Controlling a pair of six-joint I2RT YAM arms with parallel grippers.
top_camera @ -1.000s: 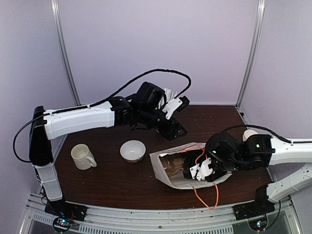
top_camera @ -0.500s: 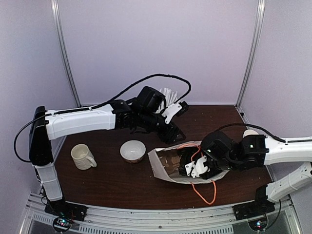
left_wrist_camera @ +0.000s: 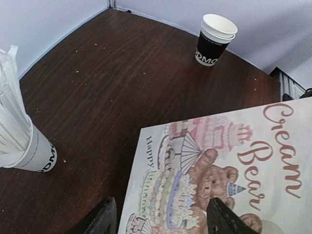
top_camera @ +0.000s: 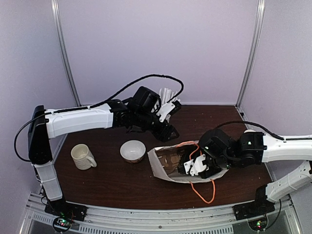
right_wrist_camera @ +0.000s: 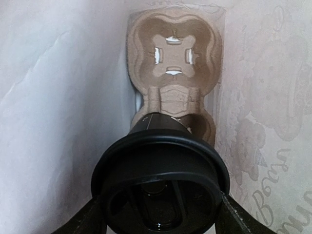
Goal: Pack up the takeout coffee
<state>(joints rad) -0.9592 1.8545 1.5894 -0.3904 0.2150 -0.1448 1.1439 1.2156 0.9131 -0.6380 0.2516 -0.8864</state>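
Paper bag [top_camera: 163, 168] stands upright on the table [top_camera: 112, 180], mouth up. Right hand [top_camera: 195, 165] is inside the mouth.

Right wrist view: takeout coffee [right_wrist_camera: 160, 195] sits lid toward the camera, with one finger pressed to each side of the lid. The hand is gripping the cup, jaws wide around it. The cup is deep in the bag, its base pointing at a cardboard carrier [right_wrist_camera: 173, 48] against the bag's bottom. The far well is empty. The near well is hidden behind the cup body, so I cannot tell whether the base is seated.

Left hand [top_camera: 166, 131] hangs at the bag's far side, jaws apart, with nothing between them. Its camera looks down on the printed panel. Beyond stand a white cup of stirrers [left_wrist_camera: 34, 146] and a black cup [left_wrist_camera: 214, 41] with a white top, both well apart from the bag.

Judgement: the step is seating the cup in the near well.
- Push along the cup's own axis, base centred on the well, without twisting.
- Let go only once the carrier takes the base.
- The bag is light and may slide, so the left hand could steady its panel.
- Back straight out, clear of the walls and the orange cord handle [top_camera: 204, 192].
- The cup is tilted, so the lid seal is the weak spot. Squeeze gently.
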